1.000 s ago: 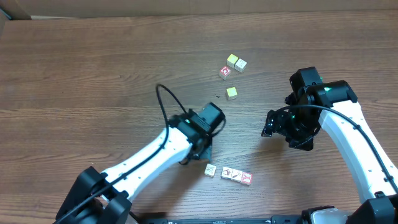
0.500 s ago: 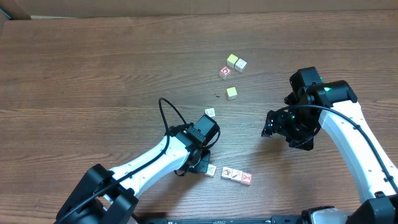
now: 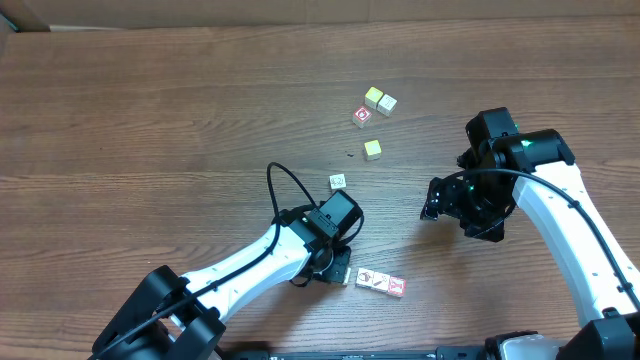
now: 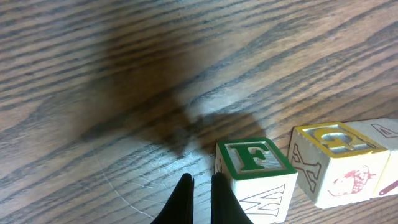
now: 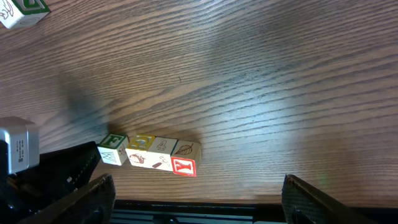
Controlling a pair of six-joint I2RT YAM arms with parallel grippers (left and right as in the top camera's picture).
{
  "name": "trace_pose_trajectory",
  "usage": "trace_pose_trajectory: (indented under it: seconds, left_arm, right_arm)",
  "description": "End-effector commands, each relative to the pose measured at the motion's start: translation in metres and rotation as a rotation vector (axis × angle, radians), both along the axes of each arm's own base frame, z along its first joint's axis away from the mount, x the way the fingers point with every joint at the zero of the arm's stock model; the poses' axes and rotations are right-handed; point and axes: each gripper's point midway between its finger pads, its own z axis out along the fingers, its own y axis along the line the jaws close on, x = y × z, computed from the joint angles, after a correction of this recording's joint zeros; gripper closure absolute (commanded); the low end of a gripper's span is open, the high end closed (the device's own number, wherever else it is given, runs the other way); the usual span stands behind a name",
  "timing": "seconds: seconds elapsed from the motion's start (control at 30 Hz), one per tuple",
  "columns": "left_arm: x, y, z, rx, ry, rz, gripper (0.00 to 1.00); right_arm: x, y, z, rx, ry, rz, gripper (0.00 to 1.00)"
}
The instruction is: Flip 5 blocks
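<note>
Three pale printed blocks lie in a row near the table's front edge, all three showing from above. My left gripper (image 3: 337,268) partly covers a separate block just left of the row. In the left wrist view its shut, empty fingers (image 4: 200,182) touch down beside the green-F-topped block (image 4: 255,163), next to a yellow-topped one (image 4: 336,149). Another marked block (image 3: 338,181) sits alone mid-table, and a red-marked one (image 3: 362,116) lies farther back. My right gripper (image 3: 436,203) hovers open and empty (image 5: 198,182), the row (image 5: 155,154) ahead of it.
Two plain yellow-topped cubes (image 3: 373,95) (image 3: 372,149) and a whitish cube (image 3: 387,103) lie at the back near the red-marked block. A green cube (image 5: 22,11) shows at the top left of the right wrist view. The table's front edge runs just below the row.
My left gripper, shut throughout, has drawn back toward the front edge, uncovering the lone mid-table block and reaching the block just left of the row. The right arm has not moved.
</note>
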Motion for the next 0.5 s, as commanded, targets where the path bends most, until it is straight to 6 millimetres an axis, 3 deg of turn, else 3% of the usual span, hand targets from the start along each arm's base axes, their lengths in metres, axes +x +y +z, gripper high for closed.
trace_pose_trajectory:
  seconds: [0.0,0.47]
  left_arm:
    - [-0.006,-0.004,0.0,-0.013,0.014,0.01,0.96]
    - [0.003,-0.016,0.002,-0.056,-0.014,0.067,0.96]
  right_arm:
    - [0.006,0.001,0.009,0.012,-0.038,0.001,0.14]
    - [0.005,0.001,0.009,0.011,-0.034,0.001,0.14]
